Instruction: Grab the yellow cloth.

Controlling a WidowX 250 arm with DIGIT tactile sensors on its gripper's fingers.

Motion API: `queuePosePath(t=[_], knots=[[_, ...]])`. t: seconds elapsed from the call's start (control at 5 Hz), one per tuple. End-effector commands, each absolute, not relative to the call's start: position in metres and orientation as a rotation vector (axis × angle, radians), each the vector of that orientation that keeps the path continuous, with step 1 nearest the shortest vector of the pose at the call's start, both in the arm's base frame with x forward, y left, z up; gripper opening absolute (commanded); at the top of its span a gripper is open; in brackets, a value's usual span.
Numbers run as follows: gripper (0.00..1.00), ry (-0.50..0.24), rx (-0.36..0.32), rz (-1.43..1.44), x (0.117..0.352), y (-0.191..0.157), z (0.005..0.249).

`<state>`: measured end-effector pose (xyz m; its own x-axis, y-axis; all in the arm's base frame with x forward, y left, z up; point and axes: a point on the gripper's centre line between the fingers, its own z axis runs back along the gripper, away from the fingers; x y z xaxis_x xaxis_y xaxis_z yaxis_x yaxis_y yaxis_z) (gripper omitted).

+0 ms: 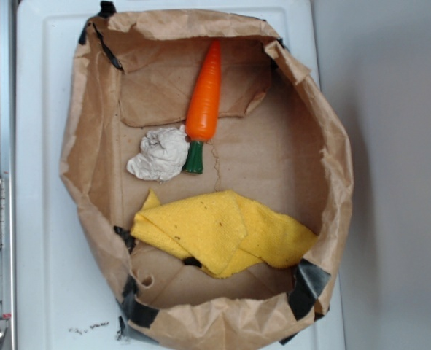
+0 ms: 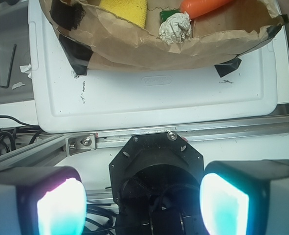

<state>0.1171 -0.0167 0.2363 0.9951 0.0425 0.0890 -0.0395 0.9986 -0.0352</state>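
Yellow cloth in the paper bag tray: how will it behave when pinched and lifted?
Probably floppy: the yellow cloth lies in soft overlapping folds, so it should drape and unfold when lifted. Likely light, and its fuzzy surface should grip rather than slip. A pinch on one fold may take only the top layer. The pincer looks open, away from the paper bag.

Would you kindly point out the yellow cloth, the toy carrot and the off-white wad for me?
yellow cloth (image 1: 208, 232): exterior view, on the middle of its folded top layer.
toy carrot (image 1: 205, 93): exterior view, on the orange body.
off-white wad (image 1: 159, 154): exterior view, on its crumpled centre.
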Motion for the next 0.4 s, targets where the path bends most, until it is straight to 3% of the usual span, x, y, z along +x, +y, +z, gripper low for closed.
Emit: queuePosePath(t=[0.0,0.2], knots=[[1.0,-0.09,-0.033,0.041,0.117,-0.017,0.236],[1.0,-0.098,-0.028,0.129,0.133,-0.004,0.242]])
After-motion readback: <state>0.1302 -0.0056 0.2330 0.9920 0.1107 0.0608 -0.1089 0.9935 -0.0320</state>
